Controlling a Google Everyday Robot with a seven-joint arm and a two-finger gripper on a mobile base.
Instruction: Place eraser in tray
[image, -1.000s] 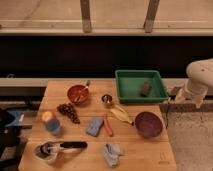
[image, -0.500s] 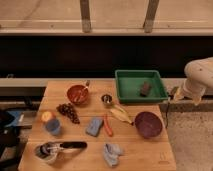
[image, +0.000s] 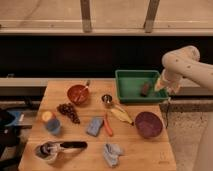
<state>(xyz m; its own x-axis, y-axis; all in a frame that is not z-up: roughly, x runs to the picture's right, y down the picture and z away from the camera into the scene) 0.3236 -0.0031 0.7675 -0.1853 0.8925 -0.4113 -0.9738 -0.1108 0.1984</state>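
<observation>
The eraser (image: 145, 89), a small dark block, lies inside the green tray (image: 131, 93), near its right side. The tray stands at the back right of the wooden table (image: 135, 150). My gripper (image: 167, 88) hangs at the end of the white arm (image: 181, 62), just beyond the tray's right rim and right of the eraser. It holds nothing that I can see.
On the table are a round purple bowl (image: 148, 123), a banana (image: 121, 114), a small metal cup (image: 106, 99), a red bowl with a spoon (image: 78, 93), grapes (image: 68, 111), a light blue pad (image: 94, 126), a blue cup (image: 50, 121), a crumpled cloth (image: 111, 152) and a dark-handled tool (image: 57, 148).
The white arm has shifted left and a little up, closer to the tray's right rim. The eraser has stayed in the tray throughout.
</observation>
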